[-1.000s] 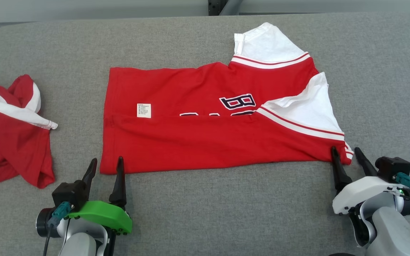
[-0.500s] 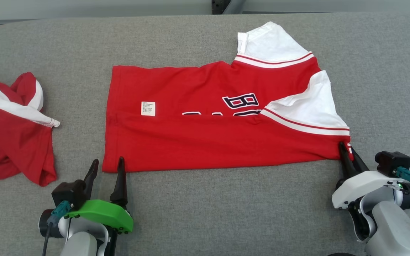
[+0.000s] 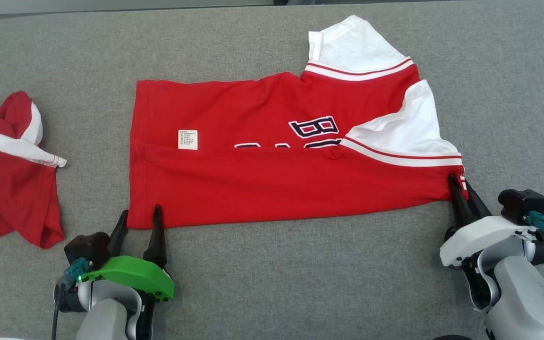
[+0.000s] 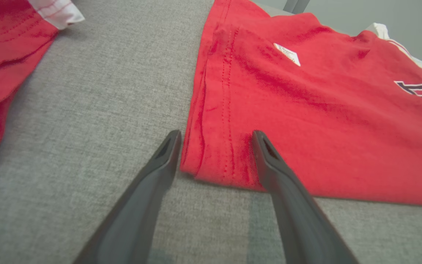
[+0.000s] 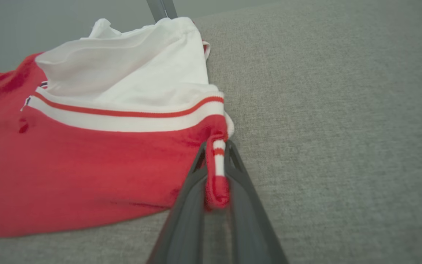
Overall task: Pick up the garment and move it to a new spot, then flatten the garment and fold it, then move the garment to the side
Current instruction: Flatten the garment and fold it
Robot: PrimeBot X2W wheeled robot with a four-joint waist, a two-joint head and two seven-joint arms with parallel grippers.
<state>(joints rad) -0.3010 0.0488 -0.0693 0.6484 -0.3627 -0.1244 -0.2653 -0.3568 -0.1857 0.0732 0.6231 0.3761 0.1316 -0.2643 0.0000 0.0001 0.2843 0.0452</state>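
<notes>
Inside right pincer (image 3: 457,182), garment (image 3: 272,184) corner (pinched), left pincer (image 3: 140,211) straddling opposite corner.

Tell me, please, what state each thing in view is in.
Red jersey: spread flat, near edge folded over lengthwise.
Second red garment: crumpled heap at the left, untouched.
Left gripper: open, fingers straddling the jersey's near left corner.
Right gripper: shut on the jersey's near right corner.

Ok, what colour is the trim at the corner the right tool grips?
White trim with one red stripe, clearest in the right wrist view.
</notes>
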